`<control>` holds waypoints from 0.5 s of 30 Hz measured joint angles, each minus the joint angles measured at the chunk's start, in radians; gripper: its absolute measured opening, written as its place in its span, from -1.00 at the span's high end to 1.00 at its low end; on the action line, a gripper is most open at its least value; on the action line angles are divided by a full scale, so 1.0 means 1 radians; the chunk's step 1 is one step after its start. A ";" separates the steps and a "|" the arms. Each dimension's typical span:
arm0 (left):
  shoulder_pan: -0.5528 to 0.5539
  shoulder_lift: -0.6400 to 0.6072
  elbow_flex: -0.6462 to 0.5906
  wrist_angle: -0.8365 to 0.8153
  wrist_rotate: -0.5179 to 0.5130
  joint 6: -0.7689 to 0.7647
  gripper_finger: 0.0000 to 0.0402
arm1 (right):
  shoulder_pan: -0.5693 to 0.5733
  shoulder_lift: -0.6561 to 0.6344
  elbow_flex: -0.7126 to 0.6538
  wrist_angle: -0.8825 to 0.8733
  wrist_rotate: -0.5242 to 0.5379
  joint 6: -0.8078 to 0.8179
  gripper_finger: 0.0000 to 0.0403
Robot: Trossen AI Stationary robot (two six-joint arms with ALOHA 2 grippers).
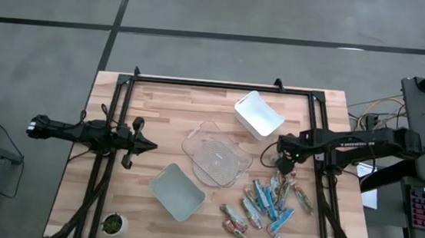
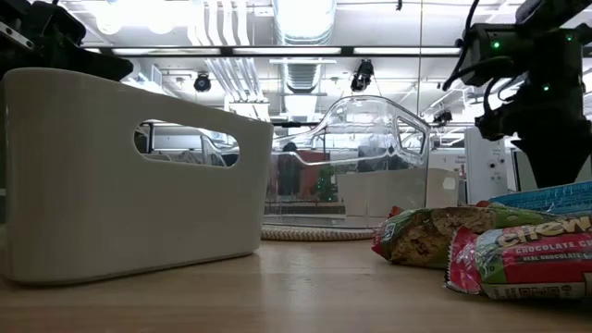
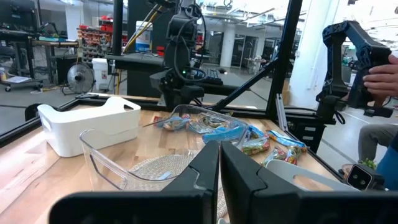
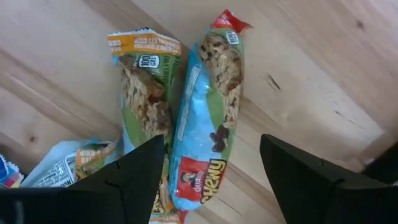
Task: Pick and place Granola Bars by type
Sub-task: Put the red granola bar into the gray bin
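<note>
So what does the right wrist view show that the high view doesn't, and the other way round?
Only the right wrist view shows the print on the two bars below the open right gripper: a blue-green Chewy bar beside a green-orange bar. Only the high view shows the three bins, the white bin, the clear bin and the grey-green bin, plus the left gripper waiting at the table's left. Both show the bar pile on wood.

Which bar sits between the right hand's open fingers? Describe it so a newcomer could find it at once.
Start at the white bin at the table's far side, then drop to the right hand hovering over the top of the bar pile. Between its open fingers lies the light-blue-and-green Chewy bar, with a red tip and chocolate chips pictured. Its neighbour, the orange-ended oat bar, has little blue.
</note>
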 joint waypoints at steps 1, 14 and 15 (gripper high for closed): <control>0.000 0.000 0.000 0.000 0.000 0.000 1.00 | 0.004 0.000 -0.007 0.013 0.000 0.005 -0.26; 0.000 0.000 0.000 0.000 0.000 0.000 1.00 | 0.008 0.042 -0.037 0.085 0.033 0.025 -0.24; 0.000 0.000 0.000 0.000 0.000 0.000 1.00 | 0.008 0.047 -0.038 0.086 0.039 0.025 -0.24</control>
